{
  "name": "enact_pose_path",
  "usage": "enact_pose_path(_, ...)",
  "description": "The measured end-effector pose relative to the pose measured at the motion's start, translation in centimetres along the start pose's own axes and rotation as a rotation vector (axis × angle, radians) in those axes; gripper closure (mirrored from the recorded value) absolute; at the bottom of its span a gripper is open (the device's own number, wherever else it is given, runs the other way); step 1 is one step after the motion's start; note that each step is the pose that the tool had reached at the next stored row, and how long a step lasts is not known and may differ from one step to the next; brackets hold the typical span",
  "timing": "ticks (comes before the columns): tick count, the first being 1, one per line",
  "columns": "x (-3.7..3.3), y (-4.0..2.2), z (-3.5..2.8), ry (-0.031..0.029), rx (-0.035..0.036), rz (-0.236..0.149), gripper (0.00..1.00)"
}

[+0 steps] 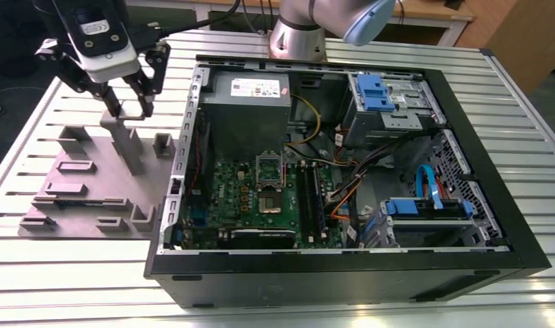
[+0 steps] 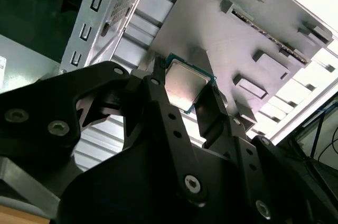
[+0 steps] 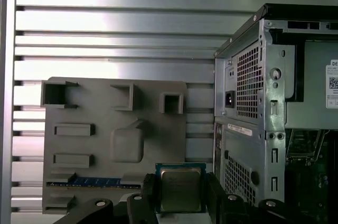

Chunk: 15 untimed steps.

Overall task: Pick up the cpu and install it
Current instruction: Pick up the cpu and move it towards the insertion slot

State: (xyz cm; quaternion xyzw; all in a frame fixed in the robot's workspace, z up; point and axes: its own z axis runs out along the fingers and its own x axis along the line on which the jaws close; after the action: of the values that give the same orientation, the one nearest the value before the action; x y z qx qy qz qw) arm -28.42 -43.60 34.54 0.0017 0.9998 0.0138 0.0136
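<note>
Between the fingertips [image 2: 161, 91]: cpu [image 2: 186, 82], silvery lid up toward the second wrist view's camera, bit of green edge peeking out round it
Gripper [image 3: 180, 195]: closed on the cpu, one finger on each of two opposite edges, same story in both wrist views
Straight below the gripper: grey tray [image 3: 105, 129] with raised blocks, apparently no contact with the cpu
Off to one side of the gripper: open pc case [image 1: 350, 273], green motherboard [image 1: 245, 198] flat inside, socket [image 1: 270, 179] on it, well apart from the cpu
Under the whole lot: slatted metal table [image 1: 77, 273]
Weight: next to nothing at a guess, so no call for a hard squeeze
Stiffness: rigid little slab, no flex to speak of
Slipperiness: thin smooth edges, probably liable to twist or slide out under a light grip
Fragile bit: most likely the underside contacts, so no dropping, no dragging
Best hold: by the side edges, flat and level, pretty much the present pinch; hands off the underside
</note>
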Motion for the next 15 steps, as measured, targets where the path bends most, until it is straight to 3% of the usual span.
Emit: enact_pose_path(15,-4.18,0.01,0.12,-0.0002,0.0001,0.004,0.53)
